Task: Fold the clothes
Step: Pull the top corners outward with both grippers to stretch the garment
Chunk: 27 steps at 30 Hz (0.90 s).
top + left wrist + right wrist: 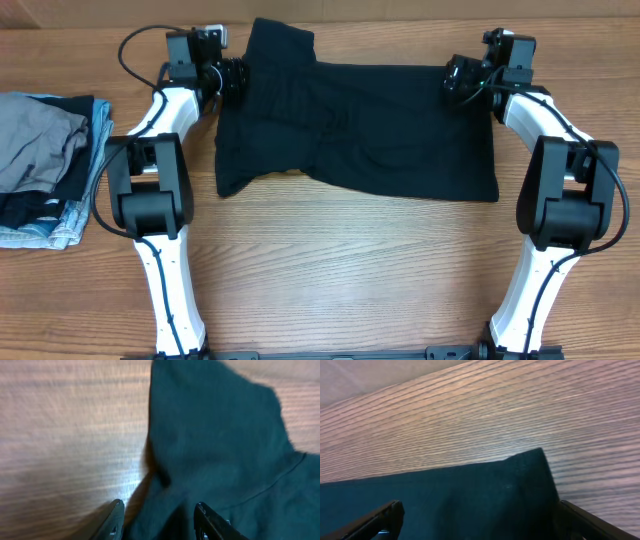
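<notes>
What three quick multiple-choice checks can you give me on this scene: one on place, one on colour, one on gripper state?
1. The stack of folded grey and denim clothes lies:
A. on the outer side of the left arm
B. on top of the spread garment
C. between the two arm bases

2. The flat cloth garment is:
A. red
B. black
C. white

3. The right gripper is:
A. shut on the stack
B. shut, holding nothing
C. open, with its fingers either side of the garment's corner

Answers:
1 A, since the overhead view shows the stack beyond that arm.
2 B, since it looks black from above.
3 C, since the right wrist view shows both fingers wide apart over the cloth.
</notes>
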Available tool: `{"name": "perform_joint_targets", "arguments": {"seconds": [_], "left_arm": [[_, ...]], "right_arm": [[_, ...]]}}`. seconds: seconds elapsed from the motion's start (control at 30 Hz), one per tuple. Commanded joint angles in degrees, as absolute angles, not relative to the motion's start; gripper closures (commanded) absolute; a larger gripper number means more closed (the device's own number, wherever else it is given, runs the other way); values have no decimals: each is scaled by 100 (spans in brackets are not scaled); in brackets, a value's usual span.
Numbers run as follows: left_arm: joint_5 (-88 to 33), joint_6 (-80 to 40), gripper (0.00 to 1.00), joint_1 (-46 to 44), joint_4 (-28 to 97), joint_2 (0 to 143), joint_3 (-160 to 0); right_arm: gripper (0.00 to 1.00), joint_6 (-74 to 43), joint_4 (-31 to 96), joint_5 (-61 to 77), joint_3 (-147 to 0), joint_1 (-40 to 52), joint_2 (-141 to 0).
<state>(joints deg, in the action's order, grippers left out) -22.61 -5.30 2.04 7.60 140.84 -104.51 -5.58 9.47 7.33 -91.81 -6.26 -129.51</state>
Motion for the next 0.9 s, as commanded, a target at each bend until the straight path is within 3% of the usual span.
{"name": "perform_joint_targets", "arguments": {"seconds": [0.0,0.47,0.57,0.77,0.83,0.87], "left_arm": [[-2543,-342,51,255,703,14221,-10591],[-2860,-635,60,246,727,14221,-10591],[-2862,-676,62,226,722,14221,-10593],[-2950,-799,75,222,703,14221,-10593],[-2950,-891,80,222,703,14221,-10591],[-2952,-906,83,222,703,14221,-10593]], "right_arm": [[0,-598,888,449,-9238,-633,-13120],[1,-580,296,327,-9236,-757,-13349],[5,-578,261,478,-9236,-843,-13461],[22,-580,154,829,-9236,-869,-13594],[38,-582,132,1039,-9236,-869,-13594],[52,-607,137,1109,-9236,-869,-13594]]}}
